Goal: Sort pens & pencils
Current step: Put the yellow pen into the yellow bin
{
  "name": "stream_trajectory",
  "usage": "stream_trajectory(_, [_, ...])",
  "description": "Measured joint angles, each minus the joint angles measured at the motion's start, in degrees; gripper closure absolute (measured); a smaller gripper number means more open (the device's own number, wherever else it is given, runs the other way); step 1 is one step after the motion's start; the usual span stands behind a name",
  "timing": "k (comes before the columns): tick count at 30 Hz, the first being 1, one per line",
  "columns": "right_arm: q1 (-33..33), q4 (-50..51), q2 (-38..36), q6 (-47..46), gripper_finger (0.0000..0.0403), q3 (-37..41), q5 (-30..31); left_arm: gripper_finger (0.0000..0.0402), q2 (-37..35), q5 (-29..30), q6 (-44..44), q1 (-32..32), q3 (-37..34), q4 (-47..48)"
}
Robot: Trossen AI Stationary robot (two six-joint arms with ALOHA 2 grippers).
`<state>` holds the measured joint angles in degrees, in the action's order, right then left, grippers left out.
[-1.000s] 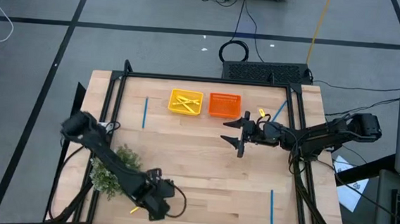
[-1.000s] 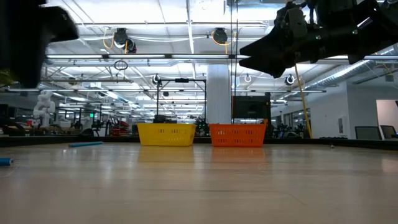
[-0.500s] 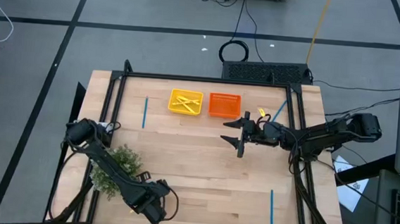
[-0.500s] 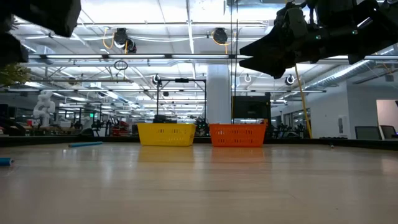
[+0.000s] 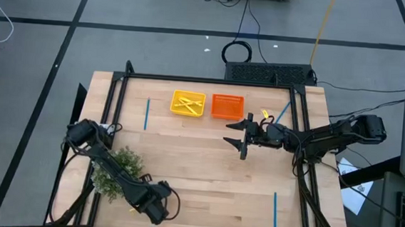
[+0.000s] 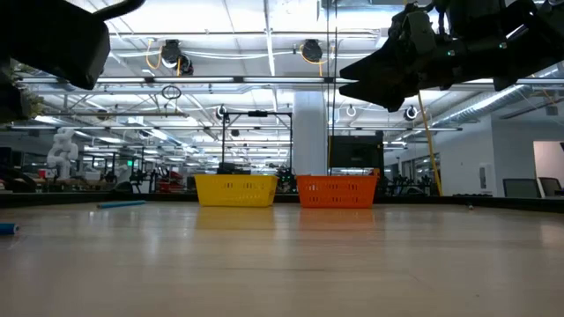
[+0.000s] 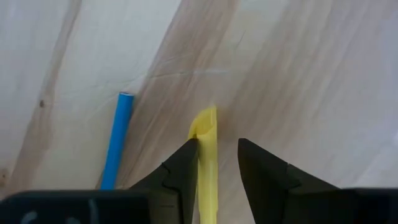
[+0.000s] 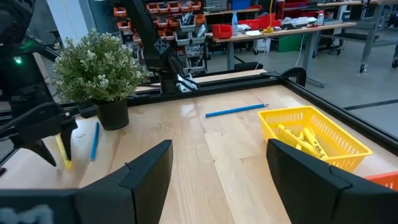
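A yellow pencil point(image 7: 207, 163) lay flat on the bench point(image 5: 205, 171) near its front-left corner, and a blue pen point(image 7: 116, 140) lay just beside it, roughly parallel. The left pincer point(image 7: 217, 167) stood over the yellow pencil with one finger on each side of it, the fingers narrowed about it but one of them showing a gap, so whether it was gripped could not be told. From the right wrist view the same pair showed beside the potted plant point(image 8: 99, 67), under the left arm.

Another blue pen point(image 5: 147, 114) lay at the left side of the bench, a third point(image 5: 275, 212) near the front-right corner. The yellow tray point(image 5: 188, 103), holding yellow sticks, sat beside the orange tray point(image 5: 227, 106) at the back.

The right pincer point(image 5: 237, 135) hovered above the bench near the orange tray, fingers spread wide and empty.
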<state>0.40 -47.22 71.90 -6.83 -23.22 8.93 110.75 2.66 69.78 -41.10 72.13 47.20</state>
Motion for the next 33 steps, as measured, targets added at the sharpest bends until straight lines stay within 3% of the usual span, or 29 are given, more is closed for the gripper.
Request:
stream_trajectory(11, [0.0,0.0,0.0,0.0,0.0154,0.0,0.0,0.0292,0.0,-0.6,-2.0,0.2,-0.9,-1.0])
stream_trajectory(19, [0.0,0.0,0.0,0.0,0.0154,0.0,0.0,0.0391,0.1,-0.5,-5.7,0.2,-0.9,-0.6])
stream_trajectory(33, [0.0,0.0,0.0,0.0,0.0154,0.0,0.0,0.04,-0.1,-0.1,-9.6,0.7,-0.9,-0.9])
